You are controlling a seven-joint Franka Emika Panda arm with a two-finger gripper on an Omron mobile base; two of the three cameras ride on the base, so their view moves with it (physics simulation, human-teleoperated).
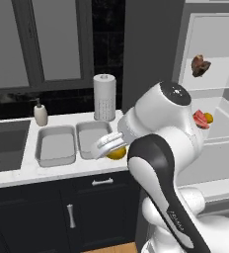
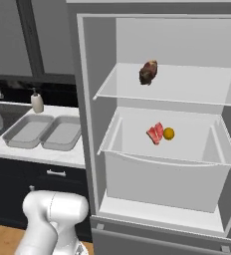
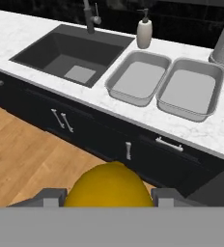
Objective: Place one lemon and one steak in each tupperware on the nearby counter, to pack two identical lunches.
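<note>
Claw was clamped on a lemon, carried in the air off the counter's front edge, near the two empty tubs. Risk, as I judged it: round fruit could slip or roll w/ a loose pinch, dropping to the floor before clearing the rim. A second lemon & steak sat on the fridge shelf; another steak on the shelf above.

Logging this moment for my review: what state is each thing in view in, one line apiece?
gripper: shut on the lemon.
lemon: held, over the floor short of the counter.
left tupperware: empty.
right tupperware: empty.
fridge: open.
red steak: on the middle fridge shelf.
second lemon: beside the red steak.
brown steak: on the upper shelf.
</note>
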